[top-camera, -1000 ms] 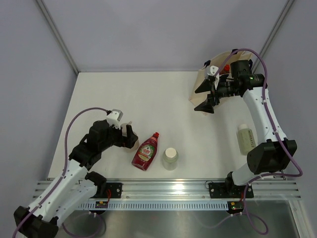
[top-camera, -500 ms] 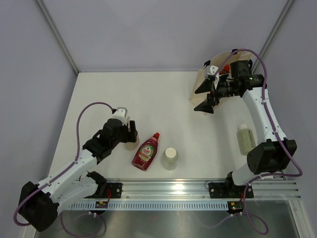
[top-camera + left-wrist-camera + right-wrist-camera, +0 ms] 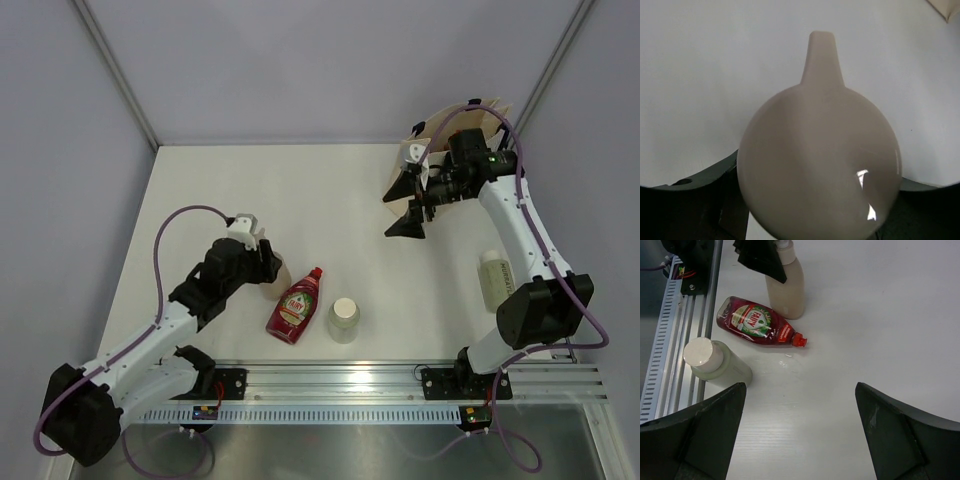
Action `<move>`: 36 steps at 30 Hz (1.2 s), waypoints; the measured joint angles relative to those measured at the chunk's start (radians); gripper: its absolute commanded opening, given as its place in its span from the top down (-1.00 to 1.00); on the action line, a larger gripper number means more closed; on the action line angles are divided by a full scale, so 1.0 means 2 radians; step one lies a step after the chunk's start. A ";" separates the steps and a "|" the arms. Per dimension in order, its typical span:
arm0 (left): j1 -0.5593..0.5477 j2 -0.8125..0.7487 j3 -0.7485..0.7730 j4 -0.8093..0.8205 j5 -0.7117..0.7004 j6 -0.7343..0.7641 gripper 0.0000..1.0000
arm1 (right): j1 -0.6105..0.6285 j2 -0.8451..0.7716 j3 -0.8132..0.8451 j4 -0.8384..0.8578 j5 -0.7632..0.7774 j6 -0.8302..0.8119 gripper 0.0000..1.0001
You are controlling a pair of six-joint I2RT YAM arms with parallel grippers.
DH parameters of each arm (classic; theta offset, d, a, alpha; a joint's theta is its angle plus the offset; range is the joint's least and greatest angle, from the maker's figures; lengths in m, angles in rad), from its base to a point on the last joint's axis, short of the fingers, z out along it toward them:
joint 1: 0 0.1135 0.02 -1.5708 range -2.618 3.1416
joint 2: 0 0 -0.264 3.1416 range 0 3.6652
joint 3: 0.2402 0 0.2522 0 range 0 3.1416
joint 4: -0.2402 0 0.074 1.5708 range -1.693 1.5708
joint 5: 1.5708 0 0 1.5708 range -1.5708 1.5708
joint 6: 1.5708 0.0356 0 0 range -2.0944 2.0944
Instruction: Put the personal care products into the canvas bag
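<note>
Left wrist view looks down on the beige pump bottle (image 3: 820, 165), standing between the fingers of the left hand (image 3: 258, 265); pinched or not, I cannot tell. Grasping seems the step; next, lift it toward the canvas bag (image 3: 490, 112) behind the spread, empty right hand (image 3: 408, 205).

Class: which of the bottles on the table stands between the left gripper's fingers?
The beige pump bottle, upright at the left gripper; the red bottle, white-capped bottle and pale bottle sit apart.
</note>
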 measured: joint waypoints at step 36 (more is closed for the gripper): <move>0.145 0.288 0.081 0.431 0.379 -0.327 1.00 | 0.194 0.167 -0.028 0.356 0.166 0.402 -0.99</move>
